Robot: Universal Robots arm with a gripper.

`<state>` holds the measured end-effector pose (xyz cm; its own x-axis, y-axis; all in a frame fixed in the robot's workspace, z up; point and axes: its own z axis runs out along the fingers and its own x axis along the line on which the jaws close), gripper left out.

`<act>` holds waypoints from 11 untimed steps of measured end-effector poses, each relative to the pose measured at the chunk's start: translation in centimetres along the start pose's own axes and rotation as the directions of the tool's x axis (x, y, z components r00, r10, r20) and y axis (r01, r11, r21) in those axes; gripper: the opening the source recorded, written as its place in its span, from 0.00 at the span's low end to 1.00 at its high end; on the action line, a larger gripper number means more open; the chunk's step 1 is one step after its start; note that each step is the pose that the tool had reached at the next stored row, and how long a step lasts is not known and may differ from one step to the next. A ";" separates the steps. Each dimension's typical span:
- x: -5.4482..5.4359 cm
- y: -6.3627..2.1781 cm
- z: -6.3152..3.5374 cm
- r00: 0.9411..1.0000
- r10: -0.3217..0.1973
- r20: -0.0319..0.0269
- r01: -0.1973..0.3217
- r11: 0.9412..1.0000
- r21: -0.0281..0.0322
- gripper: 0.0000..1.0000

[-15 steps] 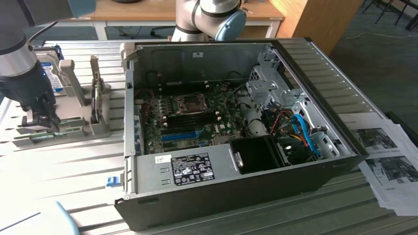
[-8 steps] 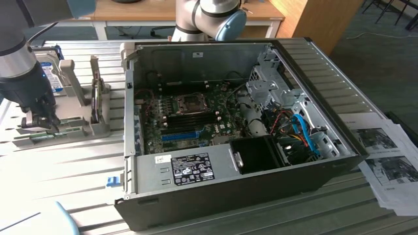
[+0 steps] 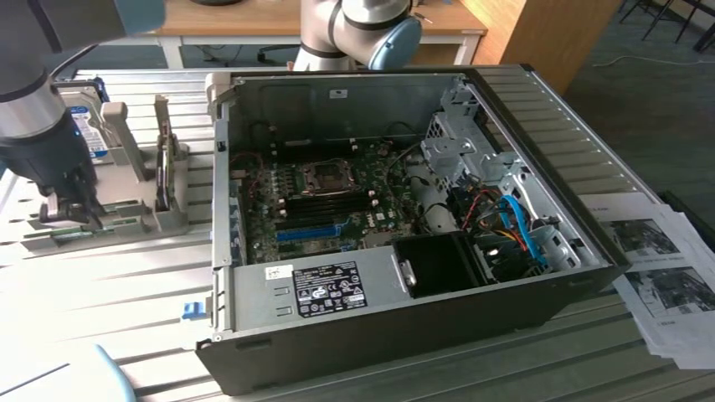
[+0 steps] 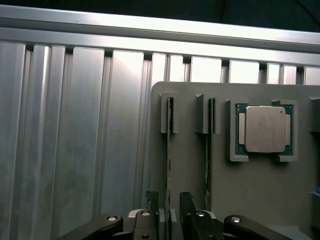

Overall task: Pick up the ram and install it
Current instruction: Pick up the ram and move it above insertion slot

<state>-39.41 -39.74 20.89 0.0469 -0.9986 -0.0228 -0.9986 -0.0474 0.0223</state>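
Note:
The ram (image 4: 169, 150) is a thin green stick standing on edge in a slot of the grey holder (image 4: 190, 175). A second stick like it (image 4: 209, 150) stands in the neighbouring slot. My gripper (image 4: 169, 202) is open, with one dark finger (image 4: 152, 200) on each side of the first stick and a small gap to it. In the exterior view the gripper (image 3: 69, 213) reaches down onto the grey holder (image 3: 129, 224) at the exterior view's left, beside the open computer case (image 3: 391, 335).
A processor chip (image 4: 265, 129) lies in a pocket of the holder next to the sticks. A silver hard drive (image 3: 90, 126) stands behind the holder. The motherboard (image 3: 324, 201) lies inside the case, with a blue slot (image 3: 307, 232). Printed papers (image 3: 659, 276) lie at the right.

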 end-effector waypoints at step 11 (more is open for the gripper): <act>0.0 -0.02 0.88 1.000 0.000 0.000 0.000 1.000 0.000 0.30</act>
<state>-39.42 -39.74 20.00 0.0469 -0.9986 -0.0227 -0.9986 -0.0474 0.0225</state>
